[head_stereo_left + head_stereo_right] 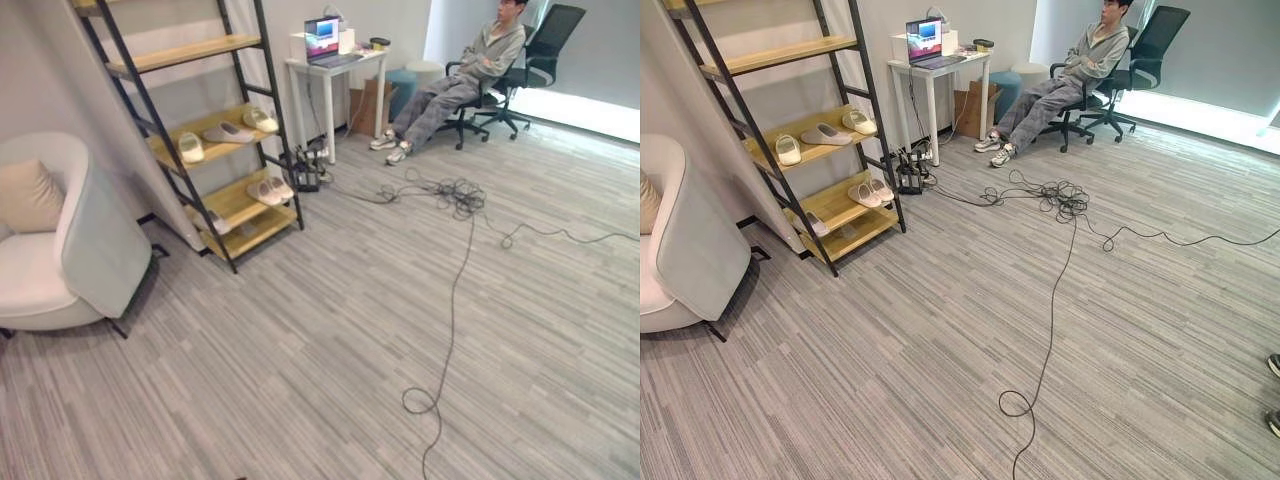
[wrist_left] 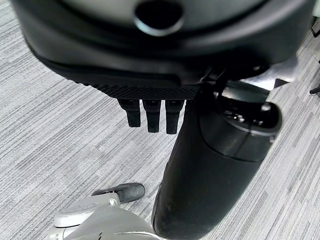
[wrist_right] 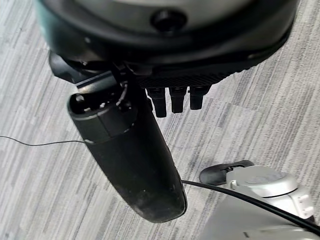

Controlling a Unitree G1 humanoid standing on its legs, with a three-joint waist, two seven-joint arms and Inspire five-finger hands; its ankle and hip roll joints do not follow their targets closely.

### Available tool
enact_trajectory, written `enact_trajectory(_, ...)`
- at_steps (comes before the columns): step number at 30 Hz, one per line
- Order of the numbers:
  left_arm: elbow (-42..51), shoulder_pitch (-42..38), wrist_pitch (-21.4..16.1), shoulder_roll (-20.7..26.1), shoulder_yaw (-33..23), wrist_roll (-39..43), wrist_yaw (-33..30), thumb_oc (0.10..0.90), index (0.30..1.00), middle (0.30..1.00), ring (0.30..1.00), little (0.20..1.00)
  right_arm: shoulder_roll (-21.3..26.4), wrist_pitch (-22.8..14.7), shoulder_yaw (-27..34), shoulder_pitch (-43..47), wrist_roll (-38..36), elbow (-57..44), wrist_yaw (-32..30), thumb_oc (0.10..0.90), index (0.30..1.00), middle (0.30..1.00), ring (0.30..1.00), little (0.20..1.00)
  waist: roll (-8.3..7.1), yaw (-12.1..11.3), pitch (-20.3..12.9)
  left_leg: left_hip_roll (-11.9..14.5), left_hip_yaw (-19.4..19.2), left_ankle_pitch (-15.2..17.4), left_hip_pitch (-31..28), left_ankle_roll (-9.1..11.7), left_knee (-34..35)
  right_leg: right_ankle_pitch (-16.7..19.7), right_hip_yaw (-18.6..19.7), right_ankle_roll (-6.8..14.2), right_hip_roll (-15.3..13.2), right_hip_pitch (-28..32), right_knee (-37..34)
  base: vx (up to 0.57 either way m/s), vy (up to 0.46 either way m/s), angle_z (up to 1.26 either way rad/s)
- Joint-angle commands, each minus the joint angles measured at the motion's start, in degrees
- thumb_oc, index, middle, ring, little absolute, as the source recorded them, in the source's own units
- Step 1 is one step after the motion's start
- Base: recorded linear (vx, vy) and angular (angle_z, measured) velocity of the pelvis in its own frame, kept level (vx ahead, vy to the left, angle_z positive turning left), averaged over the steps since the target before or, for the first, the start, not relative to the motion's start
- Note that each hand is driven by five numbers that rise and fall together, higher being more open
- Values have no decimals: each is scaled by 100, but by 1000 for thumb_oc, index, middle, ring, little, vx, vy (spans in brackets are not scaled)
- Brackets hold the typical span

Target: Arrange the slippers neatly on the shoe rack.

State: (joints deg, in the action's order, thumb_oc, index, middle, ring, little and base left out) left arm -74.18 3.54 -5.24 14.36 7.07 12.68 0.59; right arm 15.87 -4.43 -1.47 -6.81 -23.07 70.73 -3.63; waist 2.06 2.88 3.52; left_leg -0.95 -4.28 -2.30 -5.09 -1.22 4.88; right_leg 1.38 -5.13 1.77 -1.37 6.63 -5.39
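Left eye view: a ladder-style shoe rack (image 1: 190, 140) is leaning against the wall beside a pale armchair (image 1: 60, 240), well apart from the robot across a stretch of grey striped floor (image 1: 330, 340). Slippers are already sitting on the wooden shelves — three pale ones on the middle shelf (image 1: 228, 131), a pair side by side on the shelf below (image 1: 270, 190), and one more (image 1: 216, 222) lying further along that lower shelf. The middle-shelf slippers are pointing different ways and sitting apart from one another, so the arranging is looking unfinished.

The left hand (image 2: 150, 112) is hanging over bare floor in its wrist view, fingers straight and relaxed, carrying nothing. The right hand (image 3: 172, 100) is doing the same in its own wrist view — loose, straight fingers, nothing between them and the thumb.

A person (image 1: 455, 85) is sitting back in an office chair (image 1: 530, 55) beside a white desk (image 1: 330, 75) with a laptop (image 1: 325, 40), and a tangle of black cable (image 1: 455, 195) is trailing across the floor between.

Judging from this, the robot is standing at the approach stage. The next move is calling for walking closer to the rack, skirting the cable, then reaching a hand to the scattered middle-shelf slippers to pair and square them.
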Motion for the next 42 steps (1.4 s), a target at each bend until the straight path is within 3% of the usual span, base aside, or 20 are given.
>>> enact_trajectory(1,-70,-445,-288,-27,-57,-19,-47,800,900,900,900,900,89,-145,-125,301,35,229,16,800,900,900,900,900,-85,-73,23,59,236,553,-261,197,12,-537,-119,214,14,146,53,0,0,0)
enact_trajectory(7,68,-491,-349,-26,-217,459,-109,800,900,900,900,900,50,-158,-74,287,-61,315,34,800,900,900,900,900,-80,-83,96,58,281,541,-241,196,12,-558,-118,213,5,121,73,6,-3,0)
enact_trajectory(21,-163,-543,-225,-122,-50,292,-34,800,900,900,900,900,154,-43,-569,471,599,143,10,800,900,900,900,900,-109,-122,360,173,311,658,-8,267,-393,-757,-166,96,45,-192,518,55,-56,0)
enact_trajectory(25,-102,-593,-209,-100,35,223,-5,800,900,900,900,900,177,-31,-852,538,956,-46,74,800,900,900,900,900,-190,-159,520,188,210,869,455,371,-1414,-978,-65,-39,63,-389,929,50,-98,1)
enact_trajectory(26,-27,-614,-222,-59,122,87,1,800,900,900,900,900,231,-35,-931,553,1135,-99,104,800,900,900,900,900,-259,-192,656,352,36,509,980,483,-2463,-1039,-89,-127,42,-330,1032,68,-120,-5)
enact_trajectory(27,-27,-614,-222,-60,122,87,1,800,900,900,900,900,231,-35,-931,552,1135,-99,104,800,900,900,900,900,-257,-191,653,353,38,511,986,483,-2467,-1039,-90,-127,44,-334,1033,104,-159,2)
enact_trajectory(28,42,-675,-217,-18,197,-11,-19,800,900,900,900,900,271,-23,-931,564,1172,-108,110,800,900,900,900,900,-318,-169,750,580,-270,71,1263,513,-3071,-1050,-157,-191,32,-276,1064,157,-218,9)
enact_trajectory(29,127,-735,-191,31,276,-118,-13,800,900,900,900,900,289,54,-957,614,1191,-34,103,800,900,900,900,900,-451,-174,839,918,-877,88,1719,428,-4073,-1109,-222,-295,-11,-173,1071,228,-236,23)
enact_trajectory(30,168,-745,-199,46,300,-157,-5,800,900,900,900,900,321,84,-988,669,1225,34,106,800,900,900,900,900,-452,-249,893,851,-985,352,1994,359,-4306,-1181,-242,-286,6,-105,1075,168,-161,49)
enact_trajectory(31,168,-745,-199,46,299,-157,-5,800,900,900,900,900,321,84,-988,670,1225,35,106,800,900,900,900,900,-444,-249,894,859,-981,364,2002,358,-4323,-1184,-243,-286,14,-106,1079,190,-1,45)
enact_trajectory(32,179,-706,-200,45,282,-162,5,800,900,900,900,900,340,93,-1008,690,1241,61,98,800,900,900,900,900,-433,-336,891,622,-993,531,2207,288,-4129,-1272,-229,-258,31,1,1037,228,39,21)
enact_trajectory(34,87,-606,-188,5,271,-258,10,800,900,900,900,900,359,84,-1013,729,1187,70,108,800,900,900,900,900,-408,-520,830,334,-1075,588,2455,198,-3101,-1368,-176,-111,86,232,918,491,126,-15)
enact_trajectory(35,-58,-523,-156,-53,315,-481,47,800,900,900,900,900,361,72,-1022,727,1192,70,119,800,900,900,900,900,-311,-664,723,323,-1124,162,2496,227,-1756,-1469,-104,-19,193,531,742,656,195,-16)
enact_trajectory(36,-125,-485,-131,-57,306,-572,34,800,900,900,900,900,345,76,-1043,741,1224,96,116,800,900,900,900,900,-348,-734,720,226,-1152,35,2532,247,-1193,-1535,-97,33,172,720,674,653,191,-9)
enact_trajectory(38,-273,-405,-81,-48,192,-600,97,800,900,900,900,900,295,96,-1098,789,1409,193,181,800,900,900,900,900,-395,-938,616,133,-831,-146,2499,226,-464,-1633,22,142,169,946,665,543,161,-32)
enact_trajectory(39,-349,-364,-72,-41,131,-651,81,800,900,900,900,900,253,85,-1098,731,1450,222,203,800,900,900,900,900,-386,-960,538,124,-832,-360,2467,190,-461,-1644,43,166,189,987,711,739,242,-75)
enact_trajectory(40,-416,-366,-13,41,86,-803,68,800,900,900,900,900,171,124,-1025,614,1474,297,286,800,900,900,900,900,-561,-920,395,-77,-817,-499,2413,64,-626,-1445,77,321,45,942,1203,692,248,-55)
enact_trajectory(41,-393,-376,-36,63,63,-816,56,800,900,900,900,900,129,140,-1018,565,1482,313,310,800,900,900,900,900,-634,-906,349,-147,-776,-432,2351,0,-703,-1222,94,452,-38,814,1556,505,194,-28)
enact_trajectory(42,-393,-376,-36,61,64,-817,56,800,900,900,900,900,131,140,-1018,565,1482,313,310,800,900,900,900,900,-620,-914,338,-128,-777,-434,2368,3,-708,-1209,104,448,-22,797,1552,267,152,11)
